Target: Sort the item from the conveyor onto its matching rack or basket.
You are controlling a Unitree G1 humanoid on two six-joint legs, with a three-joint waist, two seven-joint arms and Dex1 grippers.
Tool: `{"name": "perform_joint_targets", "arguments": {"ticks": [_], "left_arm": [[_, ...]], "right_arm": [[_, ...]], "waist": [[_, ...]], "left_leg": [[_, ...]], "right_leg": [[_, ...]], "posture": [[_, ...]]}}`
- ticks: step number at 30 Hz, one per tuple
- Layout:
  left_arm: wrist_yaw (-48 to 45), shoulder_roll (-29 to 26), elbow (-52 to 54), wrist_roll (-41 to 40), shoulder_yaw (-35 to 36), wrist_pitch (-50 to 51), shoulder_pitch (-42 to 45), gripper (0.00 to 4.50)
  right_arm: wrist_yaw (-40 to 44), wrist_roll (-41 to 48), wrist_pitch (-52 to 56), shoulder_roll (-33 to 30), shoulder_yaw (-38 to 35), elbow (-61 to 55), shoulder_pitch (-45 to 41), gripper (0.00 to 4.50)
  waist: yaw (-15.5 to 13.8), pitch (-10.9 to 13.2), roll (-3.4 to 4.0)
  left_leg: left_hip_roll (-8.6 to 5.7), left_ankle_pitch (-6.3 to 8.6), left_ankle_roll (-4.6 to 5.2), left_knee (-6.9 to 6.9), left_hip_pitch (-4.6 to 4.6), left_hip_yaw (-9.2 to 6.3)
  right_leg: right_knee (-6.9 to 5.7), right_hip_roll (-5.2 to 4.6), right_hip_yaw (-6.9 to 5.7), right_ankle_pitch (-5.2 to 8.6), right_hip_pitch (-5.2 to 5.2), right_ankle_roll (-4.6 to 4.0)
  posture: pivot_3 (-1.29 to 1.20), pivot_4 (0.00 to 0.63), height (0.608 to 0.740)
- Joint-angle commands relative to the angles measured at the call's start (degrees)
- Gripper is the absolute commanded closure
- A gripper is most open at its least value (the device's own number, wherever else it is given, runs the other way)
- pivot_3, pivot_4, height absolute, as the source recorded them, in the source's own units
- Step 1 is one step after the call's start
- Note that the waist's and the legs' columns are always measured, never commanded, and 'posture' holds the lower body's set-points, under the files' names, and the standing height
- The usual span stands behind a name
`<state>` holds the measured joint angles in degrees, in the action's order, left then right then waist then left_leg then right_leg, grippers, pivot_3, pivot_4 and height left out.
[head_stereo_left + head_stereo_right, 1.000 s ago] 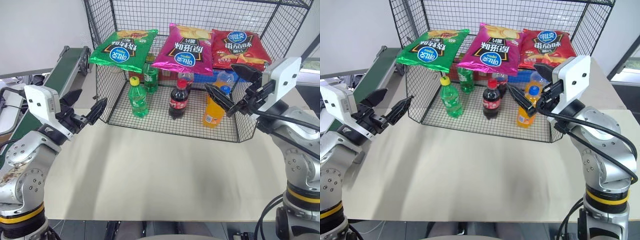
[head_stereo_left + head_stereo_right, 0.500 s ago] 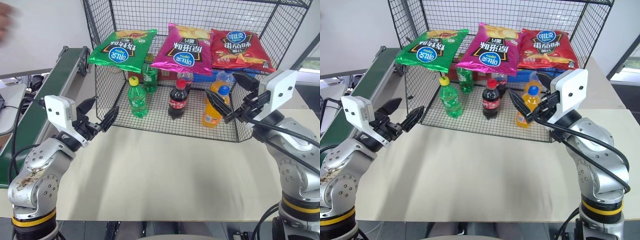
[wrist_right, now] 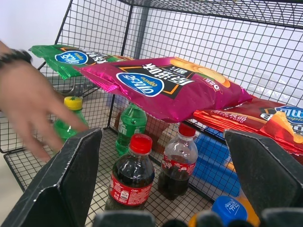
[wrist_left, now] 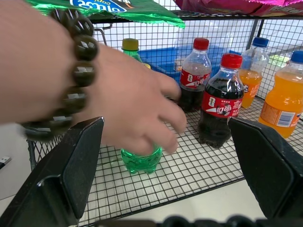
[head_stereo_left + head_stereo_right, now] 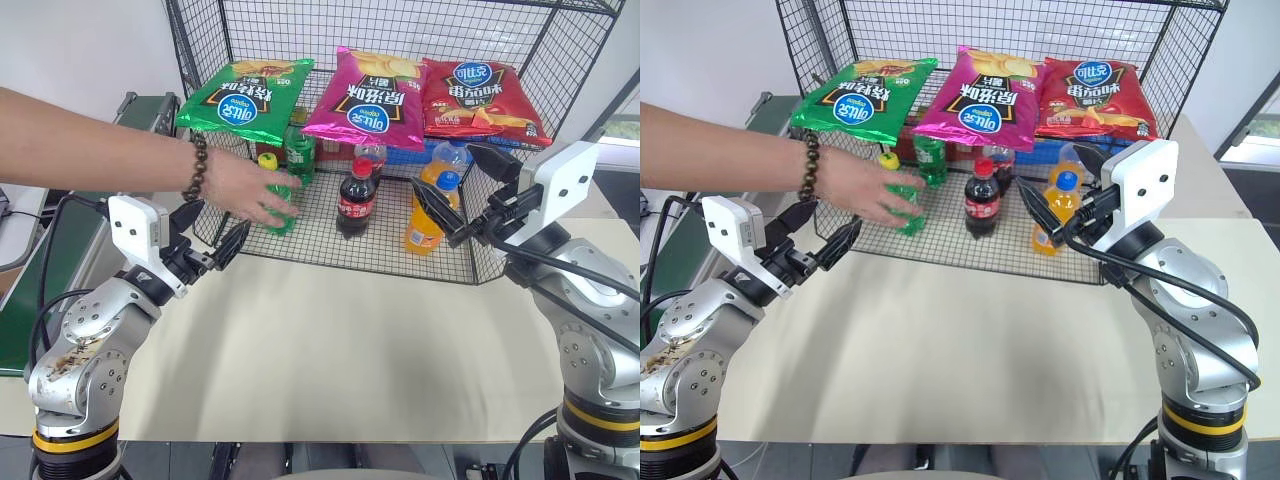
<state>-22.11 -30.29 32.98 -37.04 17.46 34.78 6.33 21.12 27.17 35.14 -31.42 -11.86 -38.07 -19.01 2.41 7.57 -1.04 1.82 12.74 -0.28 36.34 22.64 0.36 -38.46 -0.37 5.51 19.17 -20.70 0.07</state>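
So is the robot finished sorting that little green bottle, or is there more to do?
It looks done: the yellow-capped green bottle stands on the floor of the black wire cage, off the conveyor. Both claws, left and right, are open and empty. A person's hand is now on that bottle, so nothing visible remains.

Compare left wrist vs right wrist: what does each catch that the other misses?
Left wrist, not right wrist: the rear orange soda bottle, and the front orange soda bottle down to its label.
Right wrist, not left wrist: the body of the green-capped green bottle and the red chip bag.
Both: a person's hand over the yellow-capped green bottle, the two cola bottles, the green chip bag and the blue crate.
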Motion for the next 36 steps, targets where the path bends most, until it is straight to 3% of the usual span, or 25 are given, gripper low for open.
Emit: {"name": "perform_joint_targets", "arguments": {"ticks": [1,11,22,36], "left_arm": [[-0.19,-0.22,1.90,0.44,0.39,-1.77,0.02,0.05],[0.91,0.45,4.22,-0.18,0.78,-0.84,-2.83,0.05],[7.57,3.00,8.83,-0.85,4.95,-0.27,-9.63,0.05],[7.84,2.24,5.13,0.76,7.95,-1.63,-10.85,0.05]], "right_arm": [[-0.30,0.24,-1.53,0.11,-0.75,-2.06,-0.62,0.00],[0.70,0.93,-1.37,0.03,-0.39,-1.75,-1.14,0.00],[7.35,5.51,-0.76,-0.93,2.12,0.36,-2.26,0.00],[10.43,5.99,-1.90,-0.31,4.78,3.30,-4.93,0.00]], "waist": [[0.00,0.00,0.00],[-0.06,0.00,0.00],[0.05,0.02,0.00],[0.02,0.03,-0.01]], "left_leg": [[0.00,0.00,0.00,0.00,0.00,0.00],[-0.01,0.00,0.00,0.00,0.00,0.00],[0.04,0.00,0.00,-0.09,-0.17,-0.02],[0.02,0.00,0.00,-0.10,-0.17,-0.02]], "right_leg": [[0.00,0.00,0.00,0.00,0.00,0.00],[0.04,-0.03,0.01,0.00,0.04,0.00],[0.35,-0.03,0.01,0.00,0.30,0.00],[0.40,-0.05,-0.01,0.00,0.33,0.00]], "posture": [[0.00,0.150,0.740],[0.00,0.150,0.740],[0.00,0.150,0.740],[0.00,0.150,0.740]]}}
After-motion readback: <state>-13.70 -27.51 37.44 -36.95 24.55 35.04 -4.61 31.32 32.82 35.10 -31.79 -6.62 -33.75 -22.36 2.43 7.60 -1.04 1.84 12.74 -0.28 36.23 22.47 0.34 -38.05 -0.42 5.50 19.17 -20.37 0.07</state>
